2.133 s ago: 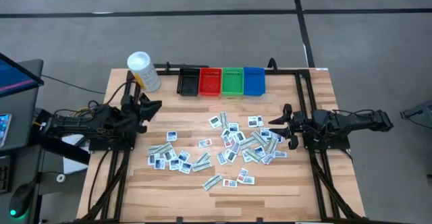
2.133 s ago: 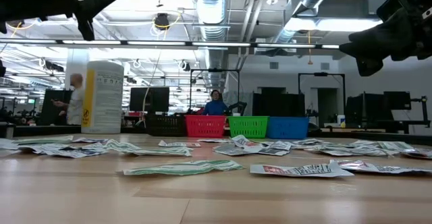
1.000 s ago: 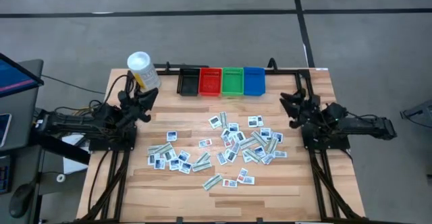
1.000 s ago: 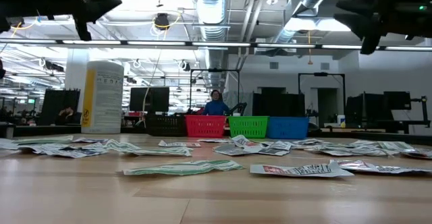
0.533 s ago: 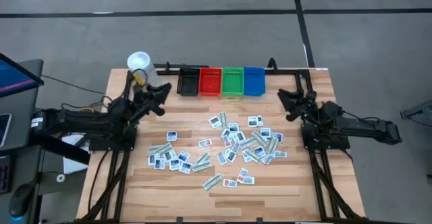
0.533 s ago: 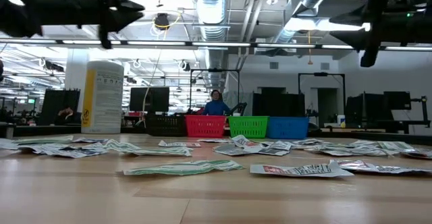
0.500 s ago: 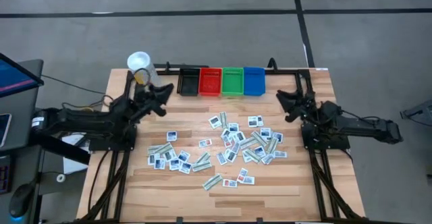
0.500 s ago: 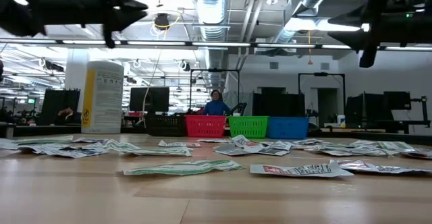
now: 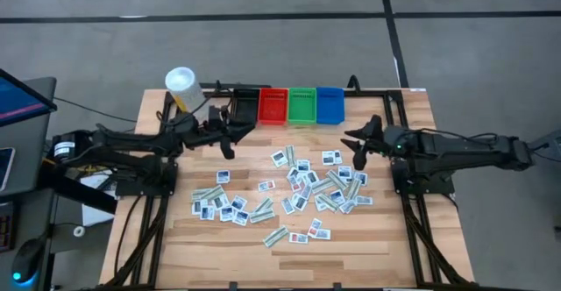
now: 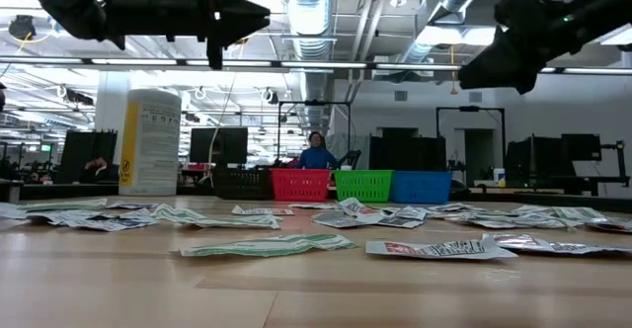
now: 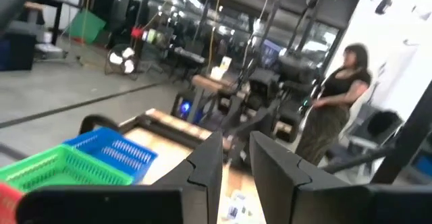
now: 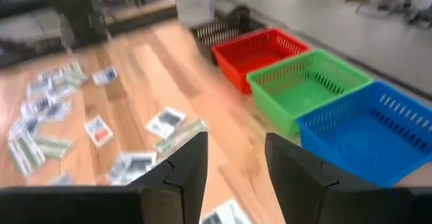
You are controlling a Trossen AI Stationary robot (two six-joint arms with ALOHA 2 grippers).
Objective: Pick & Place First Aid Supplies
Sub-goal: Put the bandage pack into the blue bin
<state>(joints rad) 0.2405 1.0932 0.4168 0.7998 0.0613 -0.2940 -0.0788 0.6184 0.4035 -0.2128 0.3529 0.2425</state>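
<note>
Nothing appears sorted yet: the first aid supplies point(image 9: 298, 190) lie scattered over the table's point(image 9: 386, 247) middle, and the red bin point(image 9: 273, 106), green bin point(image 9: 302, 105) and blue bin point(image 9: 330, 104) at twelve o'clock look empty. The left gripper point(image 9: 230, 142), at ten o'clock of the pile, and the right gripper point(image 9: 358, 142), at two o'clock, both hover with fingers apart, holding nothing. Only the right wrist view looks into the bins; the left wrist view shows a person point(image 11: 335, 109) standing beyond the table.

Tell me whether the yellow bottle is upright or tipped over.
Upright. The yellow bottle stands on its base at the table's far left corner, white cap facing up in the high view.
</note>
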